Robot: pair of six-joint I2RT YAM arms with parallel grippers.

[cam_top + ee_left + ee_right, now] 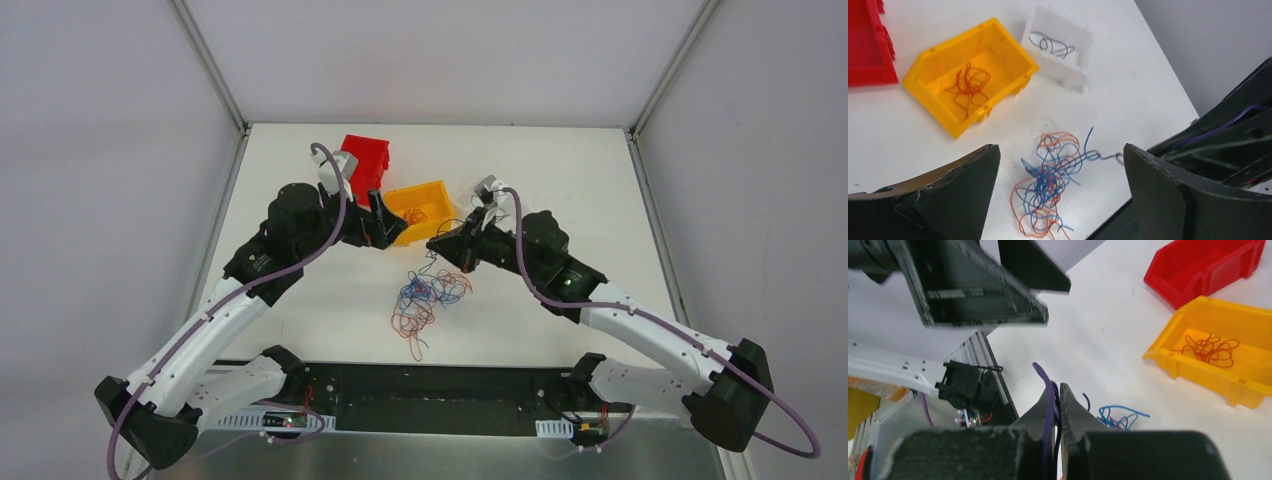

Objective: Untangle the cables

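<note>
The cables [427, 300] lie as a knotted bunch of thin blue, orange-red and dark strands on the white table between the two arms. In the left wrist view the cables [1052, 181] sit below my left gripper [1060, 150], which is open and holds nothing. One dark strand [1108, 156] runs right from the bunch toward the right arm. My right gripper [1056, 388] is shut on a dark purple cable [1049, 390] that sticks up between its fingers, just behind the bunch [1118, 417]. From above, the left gripper [390, 228] and right gripper [434, 243] hang near each other.
A yellow bin [923, 75] holds an orange cable [968, 87]; it also shows as the yellow bin [432, 190]. A white bin [1068, 75] beside it holds a dark grey cable [1052, 45]. A red bin [366, 155] stands behind them. The black base rail [430, 385] runs along the near edge.
</note>
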